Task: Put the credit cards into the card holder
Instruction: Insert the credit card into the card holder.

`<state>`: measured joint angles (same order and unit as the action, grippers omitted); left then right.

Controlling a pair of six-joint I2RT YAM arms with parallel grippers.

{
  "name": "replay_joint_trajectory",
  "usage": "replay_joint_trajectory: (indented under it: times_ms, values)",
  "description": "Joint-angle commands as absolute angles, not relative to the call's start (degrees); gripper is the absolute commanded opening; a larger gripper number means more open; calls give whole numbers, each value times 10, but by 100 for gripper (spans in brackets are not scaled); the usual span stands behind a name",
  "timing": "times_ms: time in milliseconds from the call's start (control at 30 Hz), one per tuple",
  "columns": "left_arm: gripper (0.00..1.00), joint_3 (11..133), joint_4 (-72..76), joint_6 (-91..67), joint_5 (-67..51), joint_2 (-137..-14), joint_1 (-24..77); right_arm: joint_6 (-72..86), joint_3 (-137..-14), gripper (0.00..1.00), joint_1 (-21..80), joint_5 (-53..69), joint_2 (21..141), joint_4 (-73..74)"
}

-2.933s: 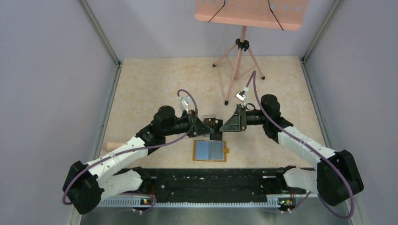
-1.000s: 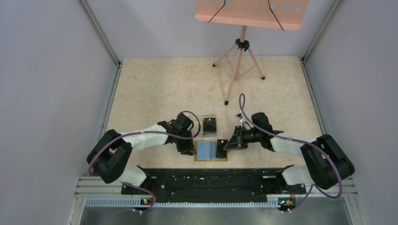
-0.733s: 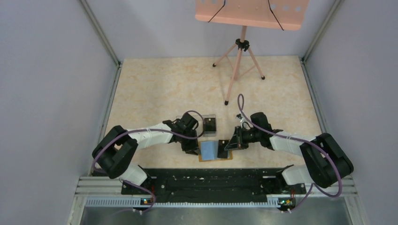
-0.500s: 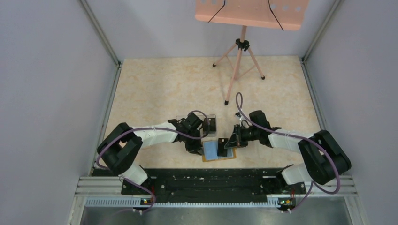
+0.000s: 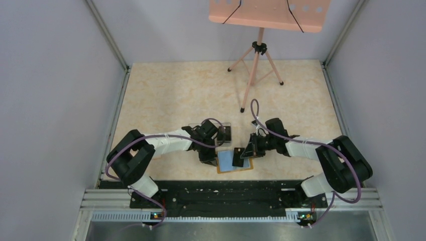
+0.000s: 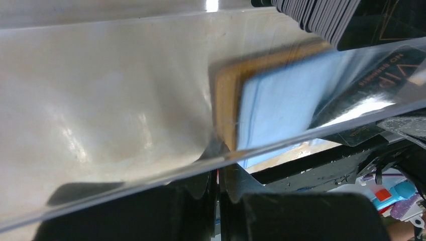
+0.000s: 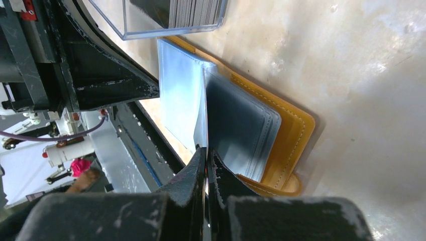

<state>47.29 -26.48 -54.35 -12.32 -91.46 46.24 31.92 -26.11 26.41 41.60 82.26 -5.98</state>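
The top external camera looks steeply down from high above the near edge over the whole table [image 5: 166, 95]. Both wrist cameras sit close, viewing the card holder [image 7: 294, 131] from opposite sides.

Stitched leathery card holder [image 7: 296, 125]; glossy clear plastic box [image 7: 171, 31].

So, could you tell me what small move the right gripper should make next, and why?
Probably ease the credit card deeper into the card holder: the right gripper is shut on it, the card stands edge-on between the blue-grey pockets, and much of its edge shows outside them.
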Motion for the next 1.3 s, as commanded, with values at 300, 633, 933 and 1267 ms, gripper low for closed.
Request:
replay_joint_trajectory:
  times_ms: [300, 633, 933, 1267]
  values:
    - [2, 491, -274, -538, -102, -946, 470, 297, -294, 0, 246, 363, 805, -50]
    - [0, 498, -280, -536, -101, -952, 473, 342, -266, 0, 247, 456, 844, -97]
    - [0, 514, -295, -526, -96, -963, 476, 355, -274, 0, 248, 494, 870, -64]
    - [0, 541, -325, -508, -77, -977, 478, 333, -327, 0, 259, 490, 938, -9]
